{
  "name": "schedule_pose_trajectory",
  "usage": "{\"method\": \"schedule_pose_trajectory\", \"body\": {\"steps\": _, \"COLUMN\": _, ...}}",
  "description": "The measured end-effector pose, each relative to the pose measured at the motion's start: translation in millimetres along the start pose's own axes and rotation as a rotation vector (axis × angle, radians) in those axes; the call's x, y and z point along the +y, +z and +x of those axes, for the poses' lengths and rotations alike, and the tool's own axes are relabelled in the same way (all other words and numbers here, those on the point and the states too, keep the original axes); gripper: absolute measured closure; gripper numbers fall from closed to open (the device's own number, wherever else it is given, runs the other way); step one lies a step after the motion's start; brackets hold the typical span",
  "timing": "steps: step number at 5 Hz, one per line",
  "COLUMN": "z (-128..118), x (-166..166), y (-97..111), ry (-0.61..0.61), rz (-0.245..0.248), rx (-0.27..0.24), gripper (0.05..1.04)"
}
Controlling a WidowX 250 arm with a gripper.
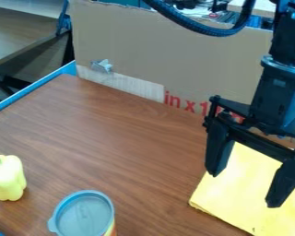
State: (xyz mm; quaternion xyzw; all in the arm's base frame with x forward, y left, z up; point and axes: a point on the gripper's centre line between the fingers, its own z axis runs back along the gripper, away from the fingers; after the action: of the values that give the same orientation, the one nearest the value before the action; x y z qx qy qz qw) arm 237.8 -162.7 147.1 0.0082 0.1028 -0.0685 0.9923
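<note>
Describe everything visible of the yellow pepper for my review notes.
The pepper is pale yellow with lobed sides and a green stem, smooth and toy-like. It stands upright on the brown wood-grain table at the view's left edge, which slightly crops it. The gripper is well apart from it.

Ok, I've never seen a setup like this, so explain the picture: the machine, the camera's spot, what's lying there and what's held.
The black machine at the right is a robot arm. Its two-finger gripper, which works like a simple hand, is open with nothing between its fingers. The picture comes from a fixed camera looking down at a slant on the wood-grain table. Below the gripper lies a yellow cloth. Near the picture's bottom edge stands a can with a grey-blue lid, and at the left edge is a yellow bell pepper with a green stem. Behind is a cardboard panel.
</note>
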Motion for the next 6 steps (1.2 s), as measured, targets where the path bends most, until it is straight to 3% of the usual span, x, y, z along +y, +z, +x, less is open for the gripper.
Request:
{"method": "schedule_pose_trajectory", "body": {"steps": 1, "z": 2, "x": 0, "y": -9, "ry": 0.003, "rz": 0.013, "rx": 0.029, "gripper": 0.083}}
{"method": "schedule_pose_trajectory", "body": {"steps": 2, "z": 16, "x": -1, "y": 2, "ry": -0.02, "rz": 0.029, "rx": 0.004, "gripper": 0.083}}
{"method": "schedule_pose_trajectory", "body": {"steps": 3, "z": 40, "x": 11, "y": 17, "ry": -0.022, "rz": -0.004, "rx": -0.033, "gripper": 0.083}}
{"method": "schedule_pose_trajectory", "body": {"steps": 4, "z": 63, "x": 14, "y": 12, "ry": -0.042, "rz": -0.009, "rx": -0.097, "gripper": 0.083}}
{"method": "schedule_pose_trajectory", "body": {"steps": 6, "z": 102, "x": 8, "y": -33, "ry": -0.075, "rz": -0.017, "rx": -0.172, "gripper": 0.083}}
